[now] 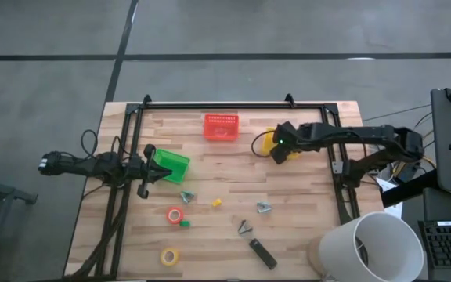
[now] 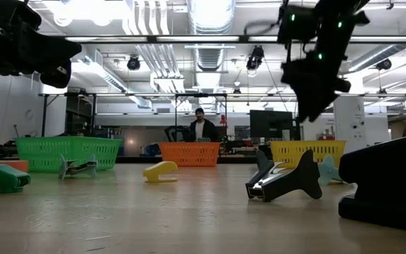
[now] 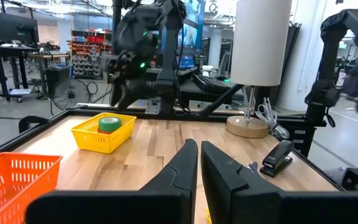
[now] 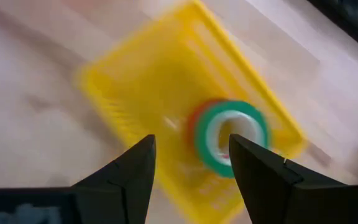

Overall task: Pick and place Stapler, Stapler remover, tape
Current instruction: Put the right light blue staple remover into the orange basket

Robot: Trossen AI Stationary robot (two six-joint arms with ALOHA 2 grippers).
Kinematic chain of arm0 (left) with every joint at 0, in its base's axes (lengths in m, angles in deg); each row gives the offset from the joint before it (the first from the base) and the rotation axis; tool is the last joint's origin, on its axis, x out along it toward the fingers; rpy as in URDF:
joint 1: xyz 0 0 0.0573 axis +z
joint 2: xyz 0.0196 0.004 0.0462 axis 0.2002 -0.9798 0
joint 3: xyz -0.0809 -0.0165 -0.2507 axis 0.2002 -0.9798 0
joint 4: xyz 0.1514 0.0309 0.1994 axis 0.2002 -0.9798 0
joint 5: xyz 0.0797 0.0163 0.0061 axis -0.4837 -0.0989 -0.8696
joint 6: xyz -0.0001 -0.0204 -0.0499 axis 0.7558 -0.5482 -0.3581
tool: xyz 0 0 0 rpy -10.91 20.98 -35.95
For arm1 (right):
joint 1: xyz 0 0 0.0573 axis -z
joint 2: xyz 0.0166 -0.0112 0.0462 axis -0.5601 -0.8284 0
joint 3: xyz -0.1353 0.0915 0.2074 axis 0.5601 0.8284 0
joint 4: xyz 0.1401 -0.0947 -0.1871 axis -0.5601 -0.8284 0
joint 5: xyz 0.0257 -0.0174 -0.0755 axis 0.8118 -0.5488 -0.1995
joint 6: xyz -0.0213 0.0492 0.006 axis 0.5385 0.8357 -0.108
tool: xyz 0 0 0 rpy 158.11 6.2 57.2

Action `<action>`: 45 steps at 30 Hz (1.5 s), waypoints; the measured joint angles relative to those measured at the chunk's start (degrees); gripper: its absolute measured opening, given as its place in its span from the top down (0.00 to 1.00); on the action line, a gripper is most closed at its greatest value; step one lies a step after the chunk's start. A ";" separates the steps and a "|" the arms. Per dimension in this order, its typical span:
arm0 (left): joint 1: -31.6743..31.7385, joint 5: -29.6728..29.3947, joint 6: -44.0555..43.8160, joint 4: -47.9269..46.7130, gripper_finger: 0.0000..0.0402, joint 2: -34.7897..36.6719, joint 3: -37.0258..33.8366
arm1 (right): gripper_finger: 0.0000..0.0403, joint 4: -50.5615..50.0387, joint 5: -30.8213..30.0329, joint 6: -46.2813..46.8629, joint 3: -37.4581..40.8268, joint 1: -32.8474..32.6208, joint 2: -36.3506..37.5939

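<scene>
1. The right tool [image 4: 191, 165] hangs over the yellow basket [image 1: 266, 142] at the surface's 2 o'clock, fingers spread apart and empty; a green tape roll [image 4: 232, 138] lies in the basket below them, on top of a red one.
2. The left tool [image 3: 197, 163] waits at the 9 o'clock side beside the green basket [image 1: 171, 165], fingers pressed together, pinching nothing.
3. On the wooden surface [image 1: 304, 196], a red tape roll [image 1: 174, 214] and a yellow tape roll [image 1: 169, 255] lie toward 7 o'clock.
4. The black stapler [image 1: 262, 254] lies near the 5 o'clock edge; small grey staple removers [image 1: 265, 207] are scattered around the middle.
5. A red basket [image 1: 221, 127] stands at 12 o'clock.
6. A white lamp shade [image 1: 370, 249] overhangs the 5 o'clock corner.
7. In the room behind, a person [image 2: 201, 127] stands far off.
8. The surface's centre lies open between the two arms.
</scene>
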 joint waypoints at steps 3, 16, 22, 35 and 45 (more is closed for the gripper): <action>0.01 0.00 0.00 -0.02 0.94 -0.01 0.00 | 0.52 3.24 0.23 -2.08 -0.64 -4.98 1.18; 0.01 -0.01 0.01 -0.01 0.94 -0.01 0.00 | 0.54 23.57 7.81 -17.50 1.86 -26.74 -5.48; 0.00 -0.01 0.01 0.00 0.94 0.00 0.00 | 0.57 23.66 7.71 -14.36 1.98 -29.38 -11.71; 0.00 -0.01 0.01 -0.01 0.94 0.01 0.00 | 0.69 24.67 11.99 -11.41 1.98 -29.71 -15.60; 0.00 0.01 0.01 -0.02 0.94 0.01 0.00 | 0.72 26.03 15.15 -10.10 1.98 -29.74 -13.46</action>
